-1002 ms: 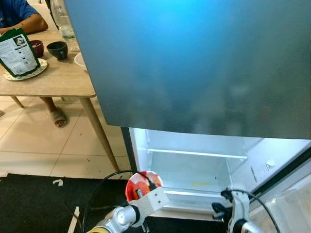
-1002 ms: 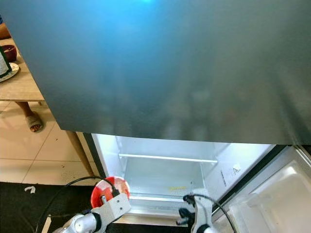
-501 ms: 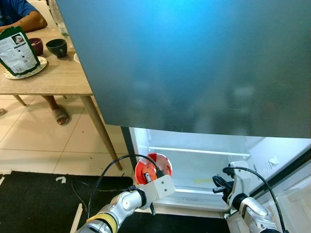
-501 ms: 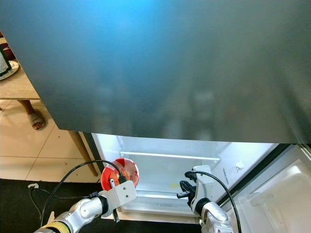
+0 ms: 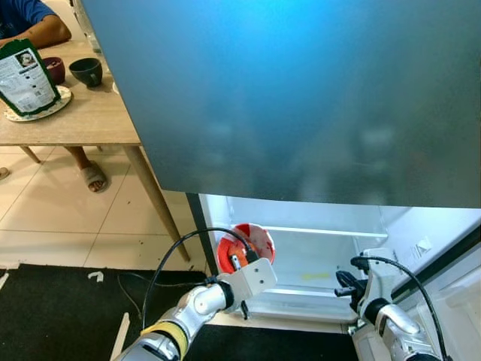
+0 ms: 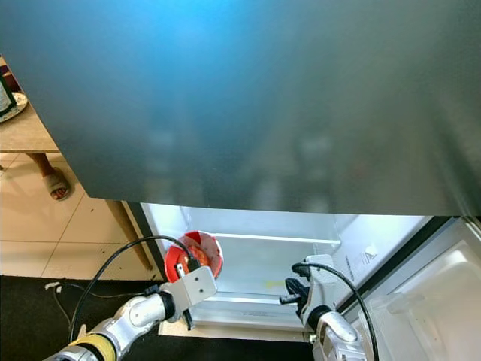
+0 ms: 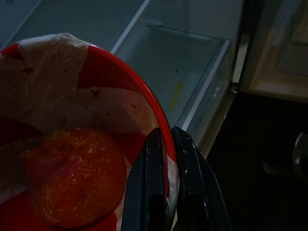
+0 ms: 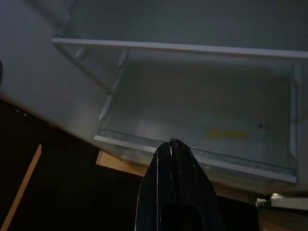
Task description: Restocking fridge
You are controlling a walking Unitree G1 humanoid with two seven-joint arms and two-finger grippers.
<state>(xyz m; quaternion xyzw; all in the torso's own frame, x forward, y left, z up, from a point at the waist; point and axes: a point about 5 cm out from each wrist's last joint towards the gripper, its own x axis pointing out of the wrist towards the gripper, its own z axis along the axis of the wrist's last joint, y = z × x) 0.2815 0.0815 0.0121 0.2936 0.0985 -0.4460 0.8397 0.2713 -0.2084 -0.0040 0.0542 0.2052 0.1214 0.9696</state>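
Left eye view: the fridge [image 5: 301,105] stands with its lower part open and lit, and the big grey door panel covers most of the upper picture. The left gripper [image 7: 166,144] is clenched on the rim of a red bowl [image 5: 245,246], one finger inside and one outside (the wrist camera shows this well). The bowl is at the left edge of the fridge opening, about 6 o'clock from the middle of the picture, in front of the glass shelf [image 5: 323,232]. Inside the bowl lies some orange-red food [image 7: 72,175] wrapped in thin plastic film. The right gripper [image 8: 171,144] is pressed closed on nothing and points at the clear drawer [image 8: 202,110], at about 5 o'clock. At 10 o'clock stands a wooden table [image 5: 83,120] with a green packet [image 5: 27,76] and a dark cup [image 5: 86,71]; a person's arm [image 5: 41,30] rests on it.
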